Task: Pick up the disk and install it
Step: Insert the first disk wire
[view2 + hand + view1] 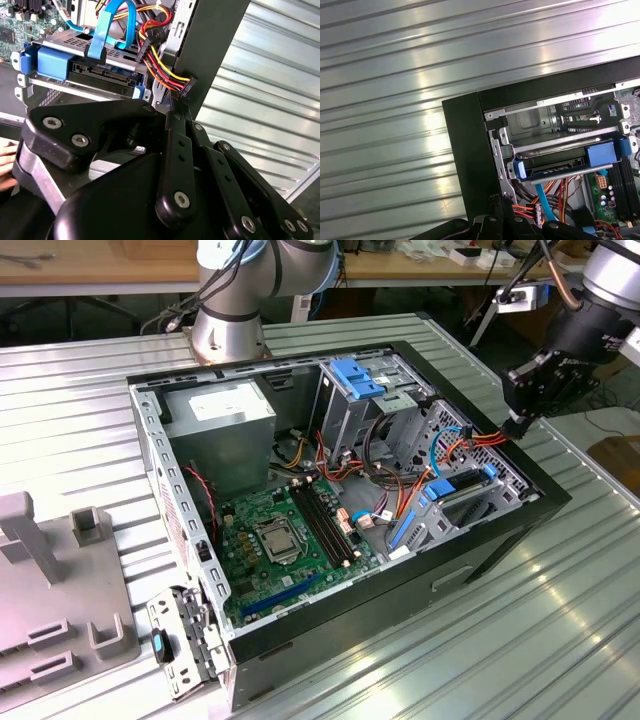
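Gripper: black linkage fingers drawn together, seemingly pinched on the power plug, right at the computer case's corner wall.
Power plug: black, just outside that corner, trailing red, yellow and orange wires back into the case.
Disk: standing on edge in the drive bay just inside the same case corner, blue rails at its ends, connector edge facing up.
Data cable: blue ribbon looping down to the disk's connector edge; seating impossible to tell.
Computer case: lid off, resting on the ribbed metal table; motherboard and grey power supply deeper inside.
Handling, as a judgement: probably stiff, dense for its size and shock-sensitive; smooth metal faces likely slippery, so best held across the blue rails or long side edges, clear of connector pins.
Progress, as a judgement: disk apparently seated in its bay already, cabling in hand.
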You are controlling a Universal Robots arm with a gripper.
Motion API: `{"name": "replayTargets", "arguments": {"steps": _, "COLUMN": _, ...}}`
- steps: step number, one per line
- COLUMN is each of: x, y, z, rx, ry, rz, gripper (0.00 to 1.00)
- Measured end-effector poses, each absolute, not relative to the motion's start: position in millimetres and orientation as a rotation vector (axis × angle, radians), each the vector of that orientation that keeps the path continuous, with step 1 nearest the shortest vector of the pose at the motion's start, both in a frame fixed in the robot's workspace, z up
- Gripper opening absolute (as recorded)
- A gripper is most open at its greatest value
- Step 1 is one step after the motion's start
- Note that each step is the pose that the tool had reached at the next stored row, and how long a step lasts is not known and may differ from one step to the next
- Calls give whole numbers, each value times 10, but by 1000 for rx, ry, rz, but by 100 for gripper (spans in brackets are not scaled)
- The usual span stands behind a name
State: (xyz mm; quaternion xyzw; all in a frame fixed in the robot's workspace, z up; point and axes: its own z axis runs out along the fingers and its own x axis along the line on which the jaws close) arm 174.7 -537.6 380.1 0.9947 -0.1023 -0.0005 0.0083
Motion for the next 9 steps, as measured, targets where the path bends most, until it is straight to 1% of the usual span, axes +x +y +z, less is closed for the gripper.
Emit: {"name": "replayTargets", "arguments": {"steps": 9, "x": 1758, "y": -5359, "z": 3794, "rx": 3114, "ry": -265, "rz": 1, "gripper": 11}}
